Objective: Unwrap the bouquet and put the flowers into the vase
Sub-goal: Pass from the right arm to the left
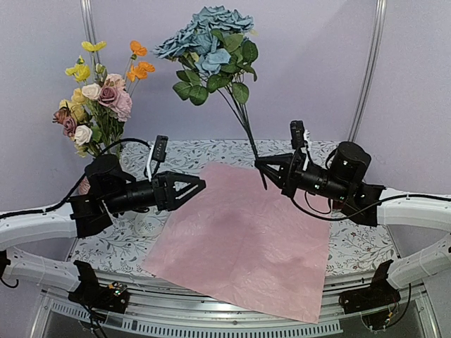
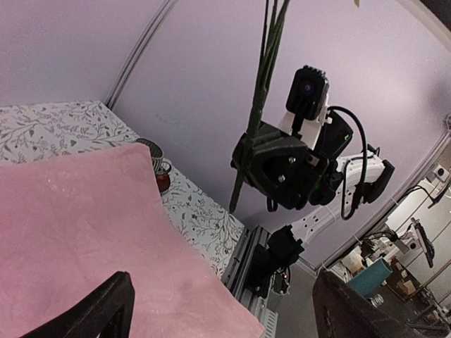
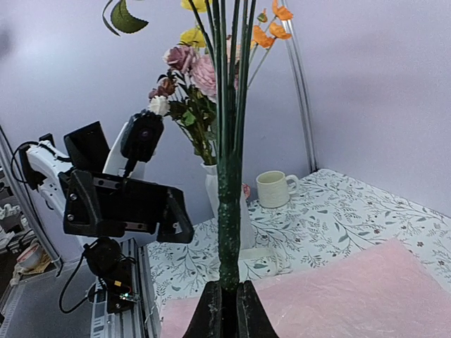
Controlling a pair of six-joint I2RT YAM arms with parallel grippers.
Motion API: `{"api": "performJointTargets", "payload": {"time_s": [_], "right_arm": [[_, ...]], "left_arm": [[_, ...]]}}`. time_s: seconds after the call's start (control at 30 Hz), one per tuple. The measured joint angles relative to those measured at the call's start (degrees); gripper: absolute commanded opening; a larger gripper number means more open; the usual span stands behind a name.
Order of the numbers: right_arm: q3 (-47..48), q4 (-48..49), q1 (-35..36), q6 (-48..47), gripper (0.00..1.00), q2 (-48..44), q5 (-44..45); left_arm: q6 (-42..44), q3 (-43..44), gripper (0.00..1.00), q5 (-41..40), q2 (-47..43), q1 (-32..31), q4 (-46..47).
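At right claw: tight pinch on green stems of blue roses, upright over pink wrapping paper spread flat on bench. At left claw: jaws wide, nothing held, high above paper's left edge. In white vase, far left: pink, cream, yellow, orange flowers.

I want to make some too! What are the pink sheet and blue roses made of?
The pink sheet looks like thin matte paper, flat with faint crinkles. The blue roses seem fake, probably cloth petals on stiff plastic stems; their dusty blue is very even.
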Motion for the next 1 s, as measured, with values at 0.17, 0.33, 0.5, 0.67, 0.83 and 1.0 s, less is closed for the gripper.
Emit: {"api": "performJointTargets", "payload": {"time_s": [0.17, 0.33, 0.5, 0.67, 0.83, 1.0], "right_arm": [[-0.59, 4.59, 4.28, -0.13, 0.04, 0.07, -2.12], [-0.94, 8.79, 7.06, 0.52, 0.03, 1.84, -3.8], [-0.94, 12.81, 8.9, 1.7, 0.03, 4.7, -6.84], [-0.92, 14.64, 9.77, 2.58, 0.03, 7.34, -9.79], [-0.92, 15.65, 9.97, 3.93, 0.03, 8.96, -11.65], [-0.92, 16.63, 10.01, 5.51, 0.03, 10.19, -12.76]], "left_arm": [[3.34, 4.81, 0.84, -4.61, 4.94, -3.45, 6.25], [5.7, 6.71, 0.7, -6.25, 6.43, -5.07, 12.66], [6.69, 6.75, 0.68, -6.36, 7.3, -5.27, 16.9], [7.48, 6.75, 0.62, -5.99, 7.65, -5.31, 19.19], [8.5, 6.73, 0.59, -5.14, 7.32, -5.31, 21.4], [9.55, 6.71, 0.47, -3.8, 6.23, -5.33, 24.35]]}}
